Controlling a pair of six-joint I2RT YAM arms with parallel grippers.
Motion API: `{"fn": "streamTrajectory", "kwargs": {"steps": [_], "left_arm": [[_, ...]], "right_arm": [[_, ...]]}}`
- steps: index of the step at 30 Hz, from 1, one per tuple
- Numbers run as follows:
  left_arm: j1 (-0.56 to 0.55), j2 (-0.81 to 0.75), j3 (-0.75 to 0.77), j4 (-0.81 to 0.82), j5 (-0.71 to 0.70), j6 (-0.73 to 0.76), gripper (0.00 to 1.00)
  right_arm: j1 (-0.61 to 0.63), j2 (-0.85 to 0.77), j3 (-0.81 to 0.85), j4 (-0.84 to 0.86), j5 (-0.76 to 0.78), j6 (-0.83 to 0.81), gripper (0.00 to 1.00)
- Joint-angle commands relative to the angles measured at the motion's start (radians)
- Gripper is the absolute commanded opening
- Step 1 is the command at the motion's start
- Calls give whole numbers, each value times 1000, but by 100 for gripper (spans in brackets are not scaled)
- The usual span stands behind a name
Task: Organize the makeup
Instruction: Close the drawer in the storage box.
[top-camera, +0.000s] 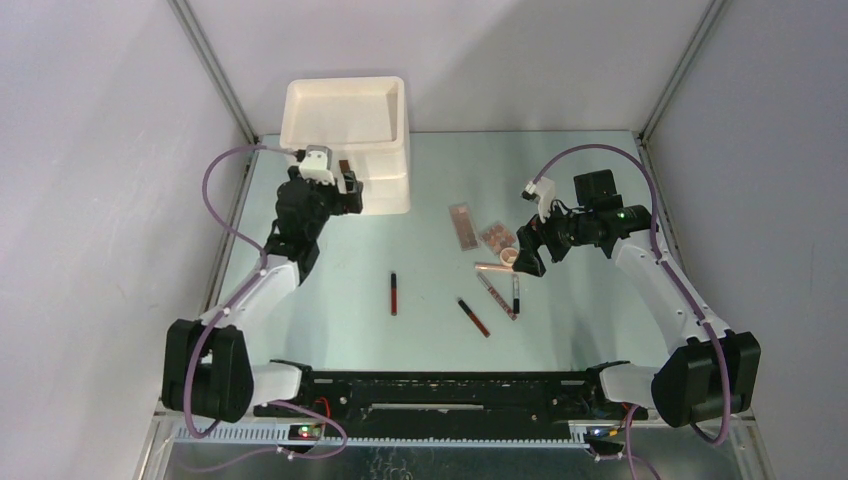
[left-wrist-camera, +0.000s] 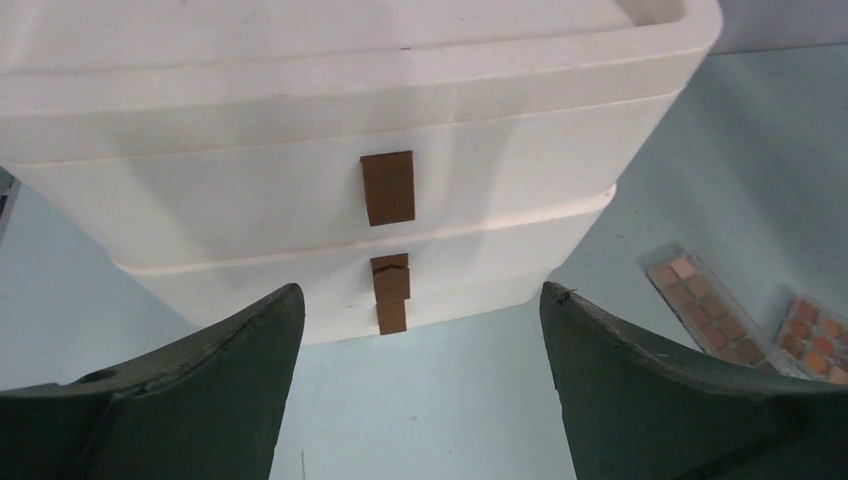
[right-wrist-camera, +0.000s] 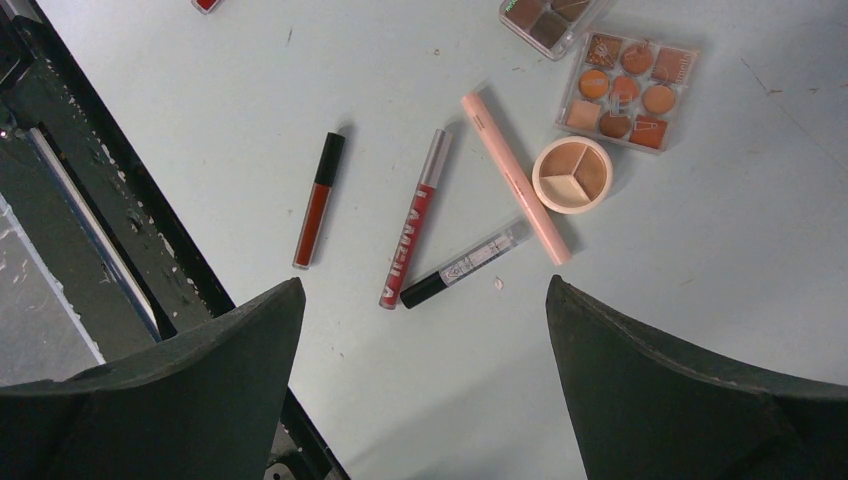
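Lab cell: grey panels (top-camera: 90, 150), aluminium framing (top-camera: 213, 70)

There were two palettes (top-camera: 462, 226) (top-camera: 497, 237), one long and one square; one round compact (top-camera: 509, 257); one peach stick (right-wrist-camera: 515, 178); four slim tubes (top-camera: 394, 293) (top-camera: 474, 316) (top-camera: 497, 297) (top-camera: 516, 293), two dark red, one red-and-silver, one clear; and one cream drawer box (top-camera: 388, 165).

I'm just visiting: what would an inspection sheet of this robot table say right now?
Surface: pale green tabletop, few small specks.
Job's things: pink-brown rectangular palettes, round cream compact, peach stick, slim dark-red tubes, all loose on the table.
Clutter: nothing seen.
Jaws: left jaws open, facing the cream plastic three-drawer box; right jaws open above the tubes.
Cables: purple cables loop from both arms.
Surroundings: grey walls, metal corner posts.
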Motion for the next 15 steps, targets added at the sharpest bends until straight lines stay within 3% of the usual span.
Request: {"fn": "streamTrajectory", "kwargs": {"steps": [1,15], "left_arm": [[4,42,106,-22,-47,36,90],[4,199,230,-26,-47,47,76]], "right_arm": [[7,-11,0,0,-6,-10,100],[9,-10,0,0,-6,-11,100]]}}
